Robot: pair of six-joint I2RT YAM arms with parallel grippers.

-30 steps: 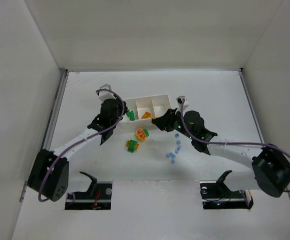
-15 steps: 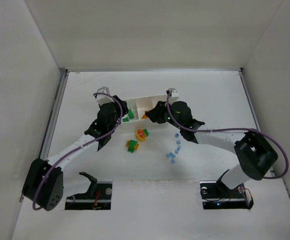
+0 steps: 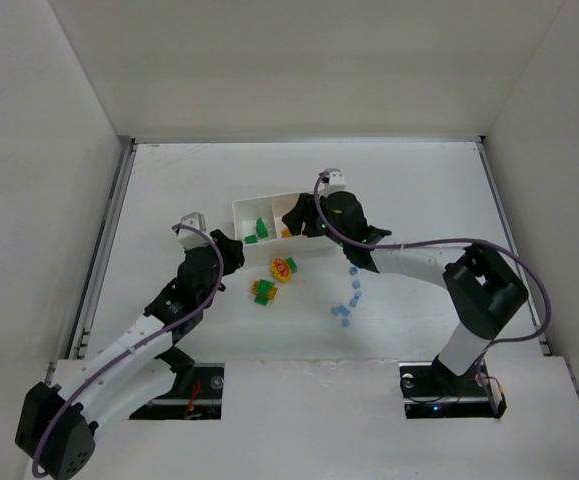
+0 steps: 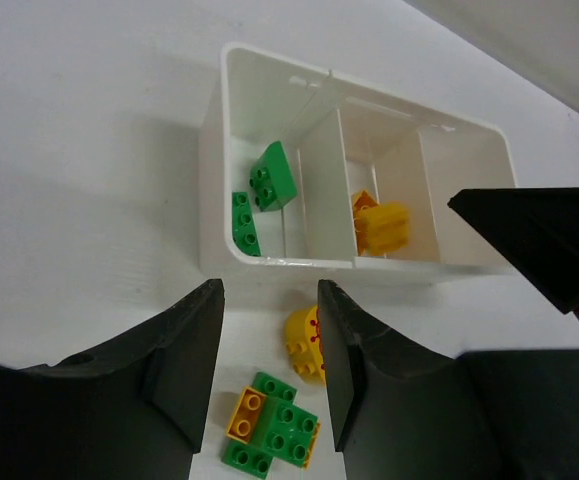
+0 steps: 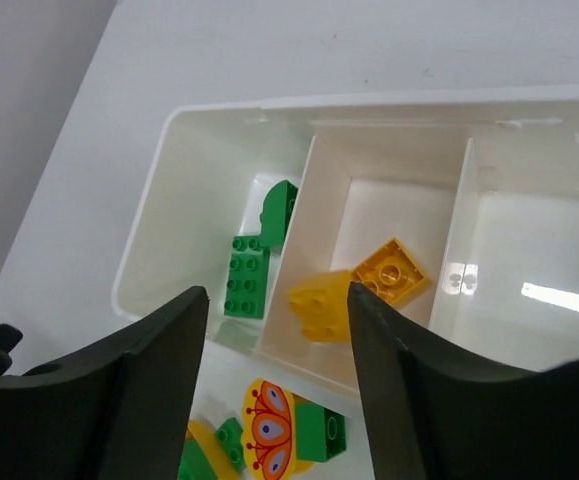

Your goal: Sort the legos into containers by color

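1. White plastic is the material of the tray [image 3: 237,208], which has three square compartments in a row. It lies on the bench [image 3: 419,180], in the far middle part, between the two hands.
2. In the left end compartment there are two green bricks [image 4: 272,175]. One lies low near the front wall, and the other is tilted against the divider.
3. In the middle compartment a yellow brick [image 5: 319,305] and an orange brick [image 5: 394,268] lie side by side.
4. The left hand [image 4: 269,295] is on the near side of the tray, toward its left end. Its fingers stand apart and hold nothing.
5. The right hand [image 5: 277,295] hangs above the tray, over the middle and right compartments. Its fingers are also spread, with nothing gripped between them.
6. Just beside the near wall of the tray, a yellow piece [image 3: 284,268] with a red pattern lies on the bench, joined to a green brick.
7. A little nearer to the arms lies a cluster [image 4: 272,430] of green and orange bricks joined together.
8. Several pale blue bricks [image 3: 349,295] are scattered to the right of the cluster, apart from the tray and beside the right arm.
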